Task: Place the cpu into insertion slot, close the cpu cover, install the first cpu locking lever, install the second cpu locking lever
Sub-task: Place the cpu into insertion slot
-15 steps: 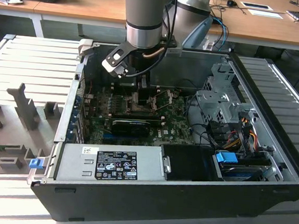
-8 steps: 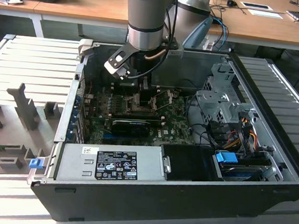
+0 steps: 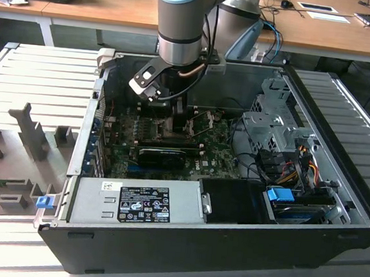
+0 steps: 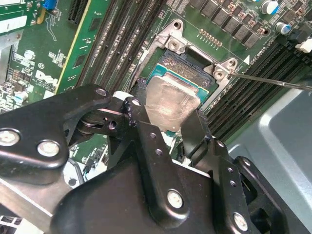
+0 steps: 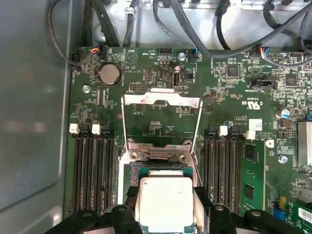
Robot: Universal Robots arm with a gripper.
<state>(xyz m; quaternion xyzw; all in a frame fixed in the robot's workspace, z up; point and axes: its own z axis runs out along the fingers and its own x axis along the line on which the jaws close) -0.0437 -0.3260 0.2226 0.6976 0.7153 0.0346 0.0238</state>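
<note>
The cpu (image 5: pixel 165 204), a pale metal square on a green base, sits between my black fingers (image 5: pixel 127 202) in both wrist views. My gripper (image 5: pixel 165 195) is shut on its two sides, low over the insertion slot (image 5: pixel 132 171). The slot's dark pin area (image 4: pixel 191 60) shows just beyond the cpu (image 4: pixel 170 102). Swung back open, the cpu cover (image 5: pixel 161 101) is a silvery frame with green board showing through its window. Thin wire levers (image 5: pixel 199 139) stand raised along its sides. In the exterior view the gripper (image 3: pixel 174 115) reaches down into the case over the green board.
Black memory slots (image 5: pixel 92 170) run along both sides of the socket. A long black card (image 3: pixel 164 155) lies just in front of the gripper. The grey power supply (image 3: pixel 137 202) and drive bay (image 3: pixel 270 130) crowd the case, and cables (image 5: pixel 229 29) hang past the board's edge.
</note>
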